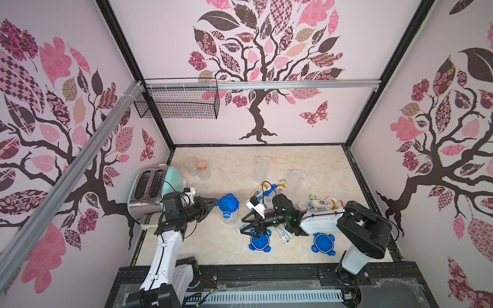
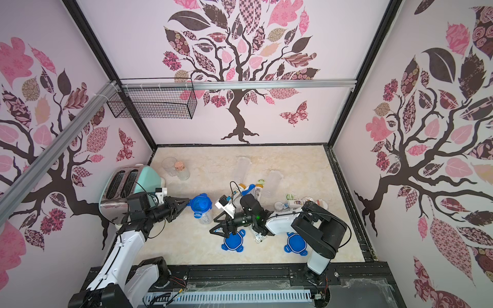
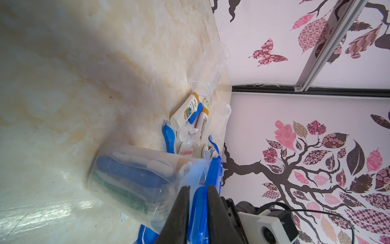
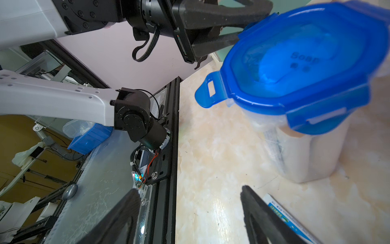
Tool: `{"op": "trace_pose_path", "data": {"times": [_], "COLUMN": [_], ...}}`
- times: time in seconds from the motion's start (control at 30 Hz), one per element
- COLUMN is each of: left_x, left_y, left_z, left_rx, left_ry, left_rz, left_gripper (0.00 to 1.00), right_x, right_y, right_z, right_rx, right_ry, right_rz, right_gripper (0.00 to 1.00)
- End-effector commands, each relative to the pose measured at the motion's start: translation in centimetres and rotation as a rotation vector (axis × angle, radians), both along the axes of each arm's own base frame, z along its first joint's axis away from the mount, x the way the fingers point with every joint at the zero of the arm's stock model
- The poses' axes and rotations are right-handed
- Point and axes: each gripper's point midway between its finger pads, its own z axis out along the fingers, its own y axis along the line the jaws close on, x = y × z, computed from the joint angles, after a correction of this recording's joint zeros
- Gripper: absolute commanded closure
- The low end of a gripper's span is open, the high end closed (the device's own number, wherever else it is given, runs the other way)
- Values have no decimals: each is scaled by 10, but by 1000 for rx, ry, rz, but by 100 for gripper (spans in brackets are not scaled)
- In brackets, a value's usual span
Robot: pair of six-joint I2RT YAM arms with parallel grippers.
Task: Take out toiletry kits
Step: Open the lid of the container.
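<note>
Left wrist view: left gripper point(image 3: 197, 188) is pinching narrow on a blue clip point(image 3: 198, 202) of the lid point(image 4: 295, 63). The canister point(image 1: 229, 214) is standing on the tabletop point(image 1: 213, 245) with the lid on and one other clip sticking out unlatched. One toiletry kit is sitting inside the canister, with a blue toothbrush point(image 3: 130, 175) and white pieces showing through the wall. Loose kit items point(image 3: 183, 114) (white bottles, tubs, packets) are lying on the tabletop beyond the canister. Right gripper point(image 4: 190, 188) is hanging wide, holding nothing, near the canister, with a toothpaste tube point(image 4: 289, 221) lying beside one finger. Top views: a loose blue lid point(image 1: 259, 242) is lying near the canister, below the right gripper.
</note>
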Motion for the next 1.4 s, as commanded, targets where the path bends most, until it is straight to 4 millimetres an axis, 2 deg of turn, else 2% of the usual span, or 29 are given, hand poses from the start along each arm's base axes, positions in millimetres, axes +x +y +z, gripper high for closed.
{"op": "trace_pose_path", "data": {"times": [0.0, 0.5, 0.77, 1.07, 1.37], "left_x": [-2, -8, -10, -9, -9], "left_y": [0, -3, -5, -27, -35], "left_z": [0, 15, 40, 54, 67], "left_rx": [16, 12, 29, 135, 176], "left_ry": [-8, -46, -134, -197, -251], "left_rz": [-4, -14, -22, -90, -139], "left_gripper": [86, 94, 98, 100, 100], "right_x": [2, 5, 5, 6, 7], "right_y": [4, 5, 5, 6, 6], "right_z": [7, 1, 0, -1, -3], "right_rx": [22, -2, -2, -9, -14], "right_ry": [-11, -5, -3, -1, 2], "right_rz": [11, -2, 0, -7, -10], "right_gripper": [22, 22, 22, 22, 22]}}
